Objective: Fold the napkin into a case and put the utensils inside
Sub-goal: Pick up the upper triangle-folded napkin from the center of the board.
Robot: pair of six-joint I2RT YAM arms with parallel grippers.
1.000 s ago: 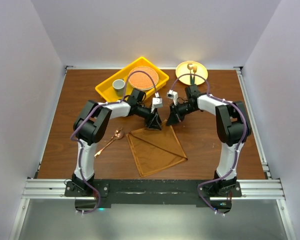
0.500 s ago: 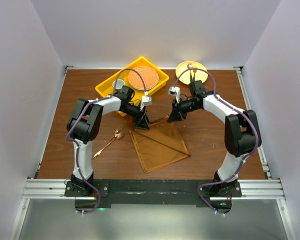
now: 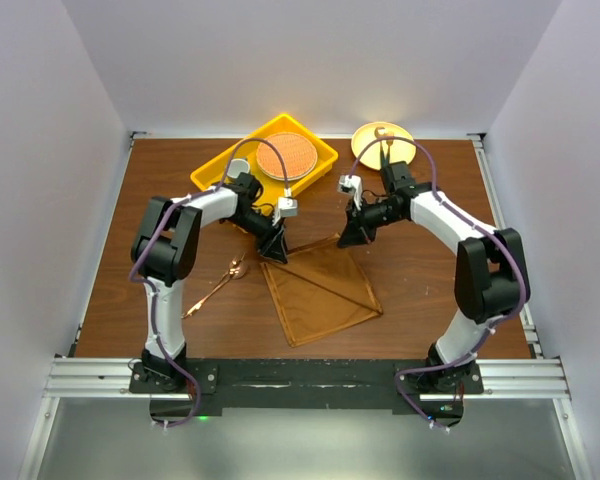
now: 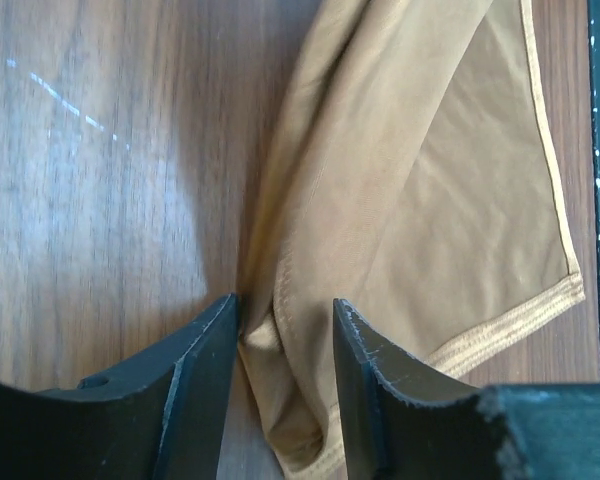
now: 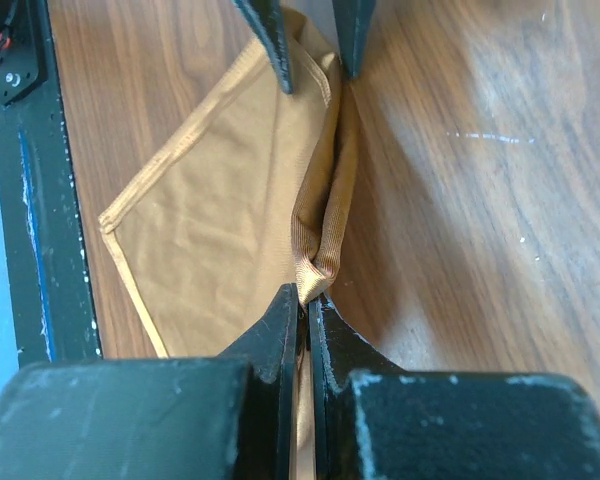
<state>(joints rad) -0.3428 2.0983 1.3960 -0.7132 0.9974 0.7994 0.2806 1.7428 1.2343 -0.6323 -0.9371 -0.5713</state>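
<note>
Top external camera: fixed high behind the arm bases, facing down and forward. It takes in the whole table [image 3: 430, 280], with the near edge at the bottom of the view.

Left wrist camera: very close, facing down past the left gripper [image 4: 285, 310] onto the napkin [image 4: 450, 200] and bare wood.

Right wrist camera: equally close, looking past the right gripper [image 5: 305, 300] along the napkin's far edge toward the other arm's fingertips [image 5: 270, 35].

All three views share that far edge of the napkin.
</note>
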